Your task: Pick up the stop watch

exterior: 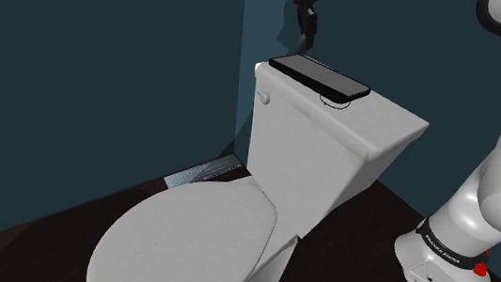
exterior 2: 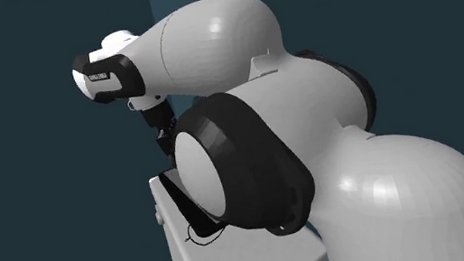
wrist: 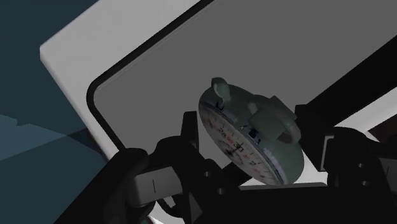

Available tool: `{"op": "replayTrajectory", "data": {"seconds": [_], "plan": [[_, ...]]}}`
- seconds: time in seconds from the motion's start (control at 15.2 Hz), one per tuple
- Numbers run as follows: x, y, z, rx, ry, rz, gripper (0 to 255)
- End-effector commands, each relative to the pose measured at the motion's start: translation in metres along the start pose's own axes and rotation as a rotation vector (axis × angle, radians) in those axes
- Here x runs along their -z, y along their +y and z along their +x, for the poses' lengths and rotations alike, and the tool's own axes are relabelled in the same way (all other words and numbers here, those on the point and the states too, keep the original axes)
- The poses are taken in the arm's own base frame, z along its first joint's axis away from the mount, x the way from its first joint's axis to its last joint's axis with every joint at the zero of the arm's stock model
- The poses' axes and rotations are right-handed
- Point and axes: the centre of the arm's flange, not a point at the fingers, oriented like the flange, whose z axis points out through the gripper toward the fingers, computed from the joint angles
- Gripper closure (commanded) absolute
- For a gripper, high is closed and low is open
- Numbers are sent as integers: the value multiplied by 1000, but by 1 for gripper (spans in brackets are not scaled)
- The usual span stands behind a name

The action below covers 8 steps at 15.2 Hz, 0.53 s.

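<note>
Where the stop watch (wrist: 249, 137) sits: between the two black fingers of the claw (exterior: 305, 24), in the air above the dark slab, off the tank.
Stop watch: round grey-green case, white dial with dark numerals, a knob on its rim; it is tilted.
Claw: closed narrowly onto the stop watch, one finger against each side of the case; in the shoulder view it hangs above the far end of the tank lid, apart from it.
Slab (exterior: 318, 76): flat, black-rimmed, grey-faced in the wrist view, lying on the tank lid; a thin black cord (exterior: 335, 102) loops at its near end.
Toilet (exterior: 333, 148): white, seat lid (exterior: 192, 234) shut, tank against a dark teal wall, flush handle (exterior: 264, 98) on the tank's front.
Stand (exterior: 443, 274): shoulder view's lower right, on a dark floor.
Arm (exterior 2: 384, 197): white with dark joints, reaching over the tank.
</note>
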Motion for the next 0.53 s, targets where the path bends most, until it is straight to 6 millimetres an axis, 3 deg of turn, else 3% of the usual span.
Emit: {"op": "replayTrajectory", "data": {"seconds": [0.0,0.33,0.46], "plan": [[10,0,-2,0,0,0,255],[35,0,-10,0,0,0,255],[36,0,-10,0,0,0,255]]}}
